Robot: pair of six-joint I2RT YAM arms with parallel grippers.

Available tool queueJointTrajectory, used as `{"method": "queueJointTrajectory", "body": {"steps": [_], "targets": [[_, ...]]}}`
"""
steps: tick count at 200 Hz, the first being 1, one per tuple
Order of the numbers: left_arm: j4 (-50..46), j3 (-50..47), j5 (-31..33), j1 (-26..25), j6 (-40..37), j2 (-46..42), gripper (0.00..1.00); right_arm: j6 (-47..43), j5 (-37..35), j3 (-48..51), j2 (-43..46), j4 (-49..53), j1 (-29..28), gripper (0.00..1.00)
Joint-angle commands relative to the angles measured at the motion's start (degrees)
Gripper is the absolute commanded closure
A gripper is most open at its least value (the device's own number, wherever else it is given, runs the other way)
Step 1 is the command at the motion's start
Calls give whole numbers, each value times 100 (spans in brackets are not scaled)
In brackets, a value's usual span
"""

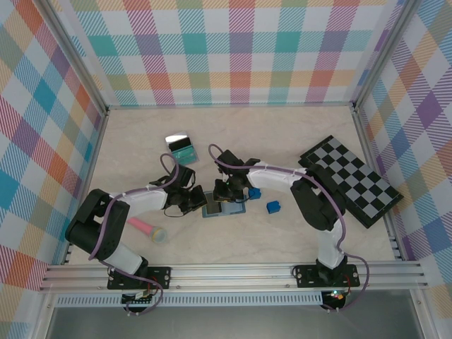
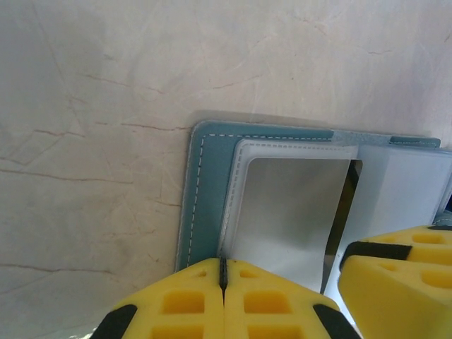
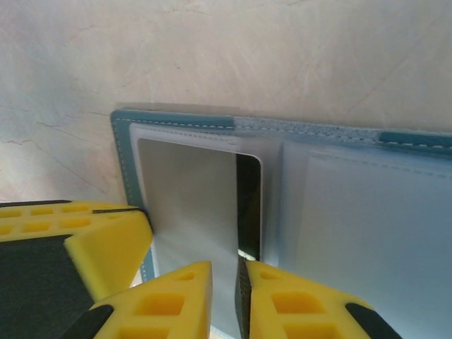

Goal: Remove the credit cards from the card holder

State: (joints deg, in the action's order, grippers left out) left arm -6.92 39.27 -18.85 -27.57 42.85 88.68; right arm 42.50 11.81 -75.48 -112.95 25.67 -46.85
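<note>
The slate-blue card holder [image 1: 224,210] lies open and flat on the table between both grippers. In the left wrist view its teal border [image 2: 208,198] frames a clear pocket holding a silver-grey credit card [image 2: 289,205]. My left gripper [image 2: 223,263] is shut, its tips at the pocket seam by the holder's left edge. My right gripper [image 3: 236,272] hovers over the same card [image 3: 198,198], jaws a narrow gap apart right at the card's black stripe [image 3: 248,205]; in the top view it [image 1: 232,194] is over the holder. A teal-green card [image 1: 185,150] lies loose farther back.
Two bright blue cubes [image 1: 255,192] [image 1: 272,207] sit just right of the holder. A black-and-grey checkerboard [image 1: 349,180] lies at the right. A pink and yellow object [image 1: 148,229] rests at the front left. A silvery card [image 1: 176,139] touches the teal one.
</note>
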Motion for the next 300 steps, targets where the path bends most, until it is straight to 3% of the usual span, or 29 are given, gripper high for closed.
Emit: {"method": "queueJointTrajectory", "body": {"steps": [1, 181, 258, 300], "targets": [[-19, 9, 116, -48, 27, 151, 96, -144, -43, -132, -150, 200, 44, 81], [-90, -140, 435, -44, -20, 228, 100, -176, -654, 20, 53, 359, 91, 79], [-64, -95, 350, -46, -17, 269, 100, -365, 269, 39, -113, -98, 87, 81], [-56, -97, 330, -46, -7, 283, 100, -392, 296, 51, -96, -124, 88, 84]]}}
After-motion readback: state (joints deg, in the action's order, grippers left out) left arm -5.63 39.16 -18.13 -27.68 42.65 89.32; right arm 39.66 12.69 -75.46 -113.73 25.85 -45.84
